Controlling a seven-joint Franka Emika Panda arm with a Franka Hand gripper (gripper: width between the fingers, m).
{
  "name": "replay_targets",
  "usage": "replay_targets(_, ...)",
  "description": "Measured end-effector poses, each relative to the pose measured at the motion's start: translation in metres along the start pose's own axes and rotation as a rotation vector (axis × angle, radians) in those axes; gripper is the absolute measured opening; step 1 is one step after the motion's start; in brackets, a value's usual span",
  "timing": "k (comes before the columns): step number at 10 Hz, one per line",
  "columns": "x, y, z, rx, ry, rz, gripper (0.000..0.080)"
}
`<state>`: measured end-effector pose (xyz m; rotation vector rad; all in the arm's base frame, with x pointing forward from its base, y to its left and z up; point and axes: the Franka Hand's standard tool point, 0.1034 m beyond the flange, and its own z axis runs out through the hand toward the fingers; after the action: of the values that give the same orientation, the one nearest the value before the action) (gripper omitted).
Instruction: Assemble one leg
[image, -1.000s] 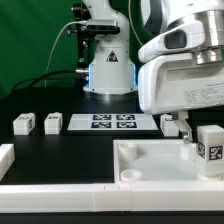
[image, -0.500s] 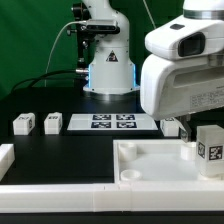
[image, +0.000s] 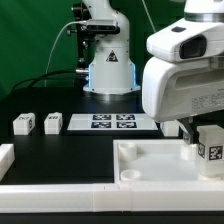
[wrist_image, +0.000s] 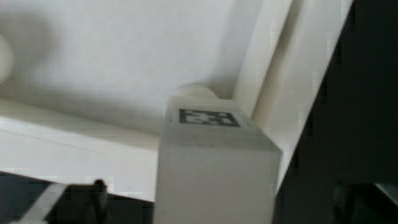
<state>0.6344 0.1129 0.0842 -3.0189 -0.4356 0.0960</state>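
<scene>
Black counter (image: 60, 147), green backdrop. Leg (image: 209, 150) upright in tray (image: 135, 152) corner, lower right. Pincer (wrist_image: 214, 202) released, directly above, straddling it.

The leg (image: 208, 140) and tray (image: 150, 168) look smooth matt white plastic; the table (image: 60, 150) is matt black.

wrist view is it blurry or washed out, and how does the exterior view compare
Wrist view: soft throughout, the leg and tray blend white on white, and only the leg's tag gives contrast. Exterior view: evenly lit, the marker board is sharp, the near arm slightly soft, no strong glare.
</scene>
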Motion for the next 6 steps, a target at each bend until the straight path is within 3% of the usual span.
replay_targets(1, -0.0003, 0.0002, 0.0009, 0.000, -0.001, 0.000, 0.0373)
replay_targets(2, -0.0003, 0.0003, 0.0010, 0.000, -0.001, 0.001, 0.0373)
replay_targets(3, -0.0003, 0.0004, 0.0009, 0.000, -0.001, 0.001, 0.0295)
replay_targets(6, -0.0002, -0.0006, 0.0010, 0.000, -0.001, 0.037, 0.0295)
